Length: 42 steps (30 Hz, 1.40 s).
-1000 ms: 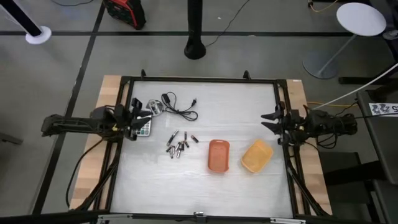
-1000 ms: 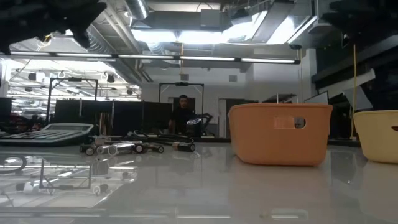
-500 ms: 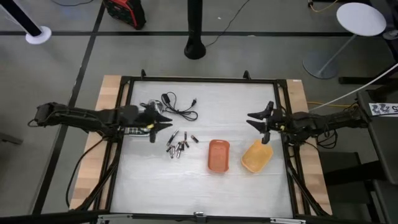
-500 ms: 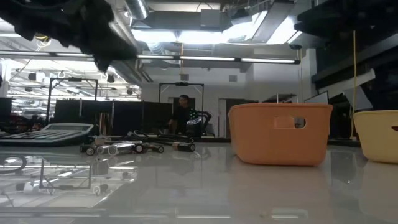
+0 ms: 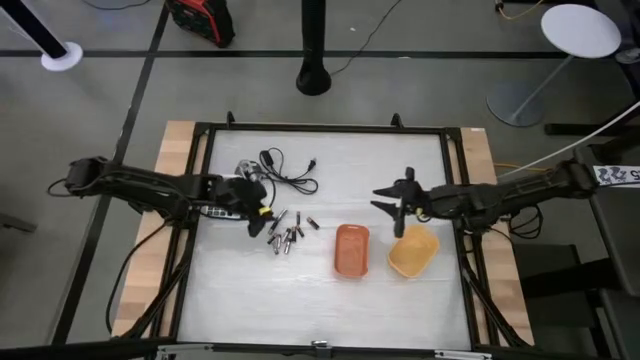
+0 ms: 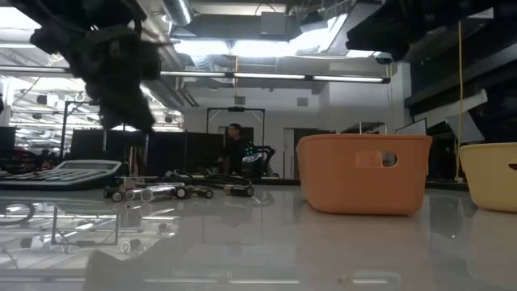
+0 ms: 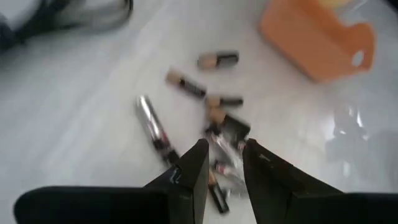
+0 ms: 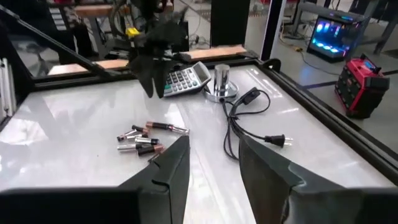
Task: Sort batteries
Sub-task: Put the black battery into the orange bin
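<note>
The small dark and silvery batteries (image 5: 285,232) lie in a loose heap on the white bench (image 5: 320,290), left of the middle. Some of them touch each other, and a few lie a little apart.

The left end effector (image 5: 262,212) hangs just over the left side of the heap. Its two dark fingers (image 7: 193,171) are spread a little, with a small gap between them, and nothing is in the gap. It points down at the batteries.

The right end effector (image 5: 392,197) hangs over the bench on the right side, near the trays. Its fingers (image 8: 171,165) are spread apart and hold nothing. It is well apart from the batteries.

The orange plastic tray (image 5: 351,250) sits to the right of the heap, with bare bench between them. The yellow plastic tray (image 5: 413,250) sits just beside the orange one, farther to the right and a bit turned.

Behind the heap lies a black cable with a plug (image 5: 290,175). It is near the batteries but does not touch them. A grey calculator (image 8: 183,78) lies by the left edge, partly hidden under the left arm from above. A small shiny metal thing (image 8: 221,84) stands next to it, by the cable.

From the low view, a person (image 6: 234,149) stands far back in the room.
</note>
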Available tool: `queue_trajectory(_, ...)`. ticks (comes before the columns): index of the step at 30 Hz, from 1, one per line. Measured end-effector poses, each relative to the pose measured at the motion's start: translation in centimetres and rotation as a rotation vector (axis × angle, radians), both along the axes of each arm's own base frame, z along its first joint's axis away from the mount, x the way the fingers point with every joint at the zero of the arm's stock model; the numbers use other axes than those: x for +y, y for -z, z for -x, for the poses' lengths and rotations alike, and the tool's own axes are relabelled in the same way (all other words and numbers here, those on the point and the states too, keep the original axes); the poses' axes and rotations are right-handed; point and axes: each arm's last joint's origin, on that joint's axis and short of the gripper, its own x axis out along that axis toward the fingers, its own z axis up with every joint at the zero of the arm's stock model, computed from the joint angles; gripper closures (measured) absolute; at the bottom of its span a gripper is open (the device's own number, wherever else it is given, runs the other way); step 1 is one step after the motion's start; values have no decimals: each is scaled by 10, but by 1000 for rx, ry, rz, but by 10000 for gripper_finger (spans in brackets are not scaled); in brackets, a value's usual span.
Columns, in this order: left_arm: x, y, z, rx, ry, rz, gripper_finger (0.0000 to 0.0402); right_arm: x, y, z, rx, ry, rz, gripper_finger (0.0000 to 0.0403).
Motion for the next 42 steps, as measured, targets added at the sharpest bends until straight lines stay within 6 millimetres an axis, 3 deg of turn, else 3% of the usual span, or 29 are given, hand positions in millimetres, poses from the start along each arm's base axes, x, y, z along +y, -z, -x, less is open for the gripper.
queue_trajectory(8,-10,29,-9,184,17,37,314,5,-4,-24,52,-16,62,269)
queue_trajectory(14,-13,47,-15,264,0,55,314,6,-5,-26,51,-16,64,269)
queue_trajectory(36,-13,49,-24,206,-88,88,314,5,-1,-25,99,-17,74,269)
queue_trajectory(42,-12,59,-26,248,-111,60,314,5,0,-24,104,-18,75,269)
